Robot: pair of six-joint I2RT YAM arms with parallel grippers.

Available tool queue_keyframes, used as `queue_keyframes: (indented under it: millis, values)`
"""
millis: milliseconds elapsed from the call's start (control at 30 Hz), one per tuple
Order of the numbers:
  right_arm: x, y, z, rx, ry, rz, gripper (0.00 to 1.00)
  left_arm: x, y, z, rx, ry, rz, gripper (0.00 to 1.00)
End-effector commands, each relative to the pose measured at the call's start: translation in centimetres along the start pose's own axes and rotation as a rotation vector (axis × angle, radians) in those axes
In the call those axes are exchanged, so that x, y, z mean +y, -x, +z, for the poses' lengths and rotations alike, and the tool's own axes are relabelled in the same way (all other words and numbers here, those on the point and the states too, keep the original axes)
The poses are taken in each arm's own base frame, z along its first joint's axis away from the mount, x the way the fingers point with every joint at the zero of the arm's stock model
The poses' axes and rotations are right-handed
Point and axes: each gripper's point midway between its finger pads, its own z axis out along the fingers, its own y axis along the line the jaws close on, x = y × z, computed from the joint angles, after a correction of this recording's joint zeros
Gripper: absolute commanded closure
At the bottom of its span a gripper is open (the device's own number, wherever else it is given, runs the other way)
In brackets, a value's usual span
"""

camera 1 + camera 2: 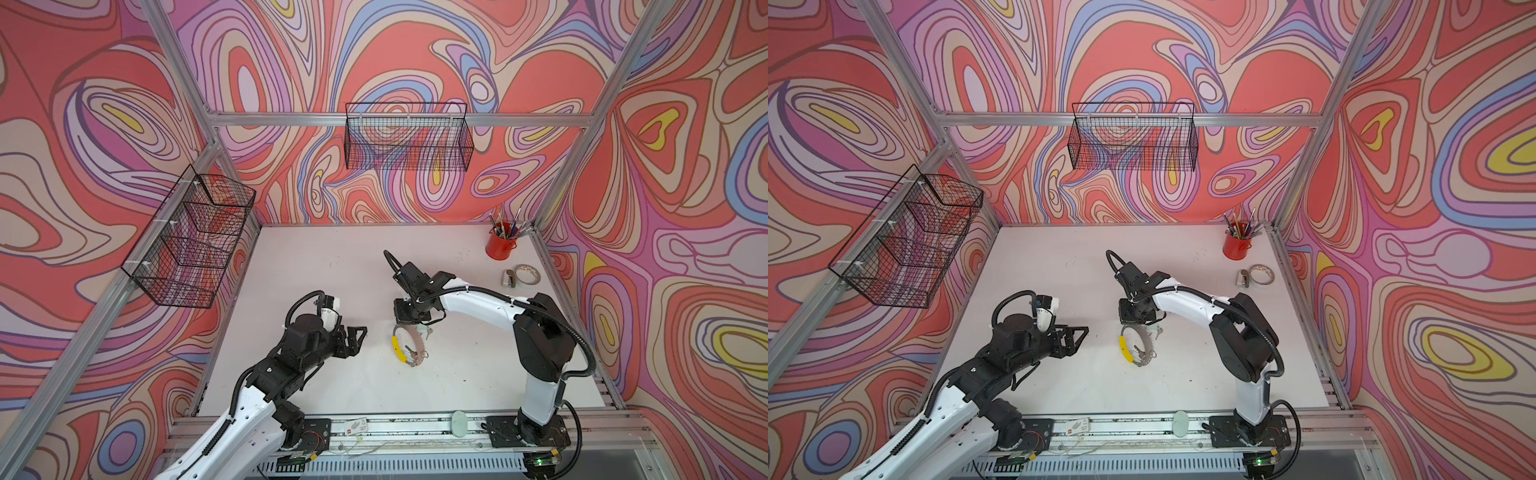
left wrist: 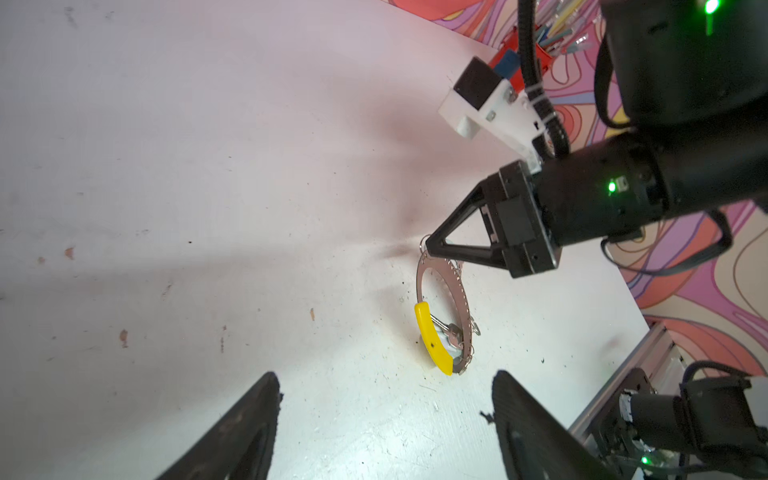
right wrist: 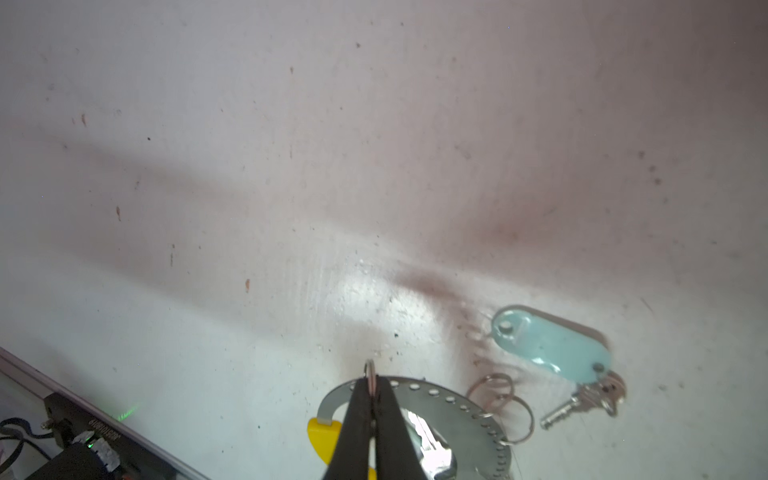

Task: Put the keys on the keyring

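1. The right gripper [image 3: 371, 388] is completely closed: in the right wrist view its two black fingers [image 3: 358, 415] press together on a small wire loop at the rim of the keyring [image 3: 436, 392].
2. In a top view the keyring [image 1: 420, 340] is near the middle of the white table [image 1: 332, 270], and the grip is at the 12 o'clock side of the hoop (we take 12 o'clock as the back wall). Whether that side is lifted from the table, we cannot tell.
3. The yellow sleeve [image 1: 398, 348] covers the rim at about 8 o'clock.
4. The first key [image 3: 582, 403], joined to a pale blue-green tag [image 3: 552, 349], lies on the table just outside the hoop at about 2 o'clock. Some wire loops of the rim are just beside it; we cannot tell if it is hooked on one.
5. The second key [image 2: 451, 332] lies inside the hoop, in the 6 o'clock half, just beside the sleeve. We cannot tell if it is attached.
6. The left gripper [image 2: 384, 376] is at 9 o'clock from the keyring, apart from it. Its fingers [image 2: 245, 432] stand wide apart and hold nothing.
7. Farther out, at about 1 o'clock from the keyring, a red cup with pens [image 1: 500, 247] stands in the back corner, and a whitish tape roll [image 1: 528, 275] lies at about 2 o'clock near the table edge, well apart from the keyring.
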Motion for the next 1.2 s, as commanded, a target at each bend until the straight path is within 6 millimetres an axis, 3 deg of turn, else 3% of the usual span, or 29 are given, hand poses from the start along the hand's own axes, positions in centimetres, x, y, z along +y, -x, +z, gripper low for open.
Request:
queue_keyframes:
  millis: [0,200,233,333,600,733,833,933,1067,1167]
  values:
    - [-1.0,-0.8,-2.9,0.051,0.004,0.089,1.00,-1.8,0.9,0.8,-0.092,-0.016,0.172,0.20]
    - [-2.0,-0.3,-5.9,0.094,0.053,0.245,1.00,-6.1,0.2,3.3,-0.190,-0.084,0.506,0.29]
    - [-1.7,-0.1,-7.4,0.078,0.084,0.262,1.00,-6.9,0.4,3.7,-0.228,-0.093,0.561,0.30]
    - [-1.9,-0.1,-8.6,0.101,0.136,0.340,1.00,-8.0,0.8,5.2,-0.275,-0.094,0.671,0.35]
    - [-1.0,-1.0,-10.4,0.178,0.293,0.493,1.00,-11.7,2.3,8.2,-0.474,-0.155,0.945,0.45]
    - [-1.0,-1.4,-10.8,0.181,0.336,0.551,1.00,-13.4,2.7,9.8,-0.509,-0.192,0.984,0.46]
    - [-1.6,-1.3,-11.2,0.169,0.344,0.579,1.00,-13.5,3.2,10.9,-0.525,-0.166,0.977,0.53]
    - [-2.2,-1.3,-11.4,0.153,0.359,0.617,1.00,-13.0,3.8,11.1,-0.568,-0.138,0.914,0.67]
    - [-3.4,-1.3,-11.0,0.141,0.363,0.678,1.00,-12.5,3.9,10.0,-0.608,-0.148,0.855,0.67]
    - [-3.9,-1.1,-10.9,0.124,0.377,0.715,1.00,-12.7,3.4,8.7,-0.603,-0.185,0.874,0.55]
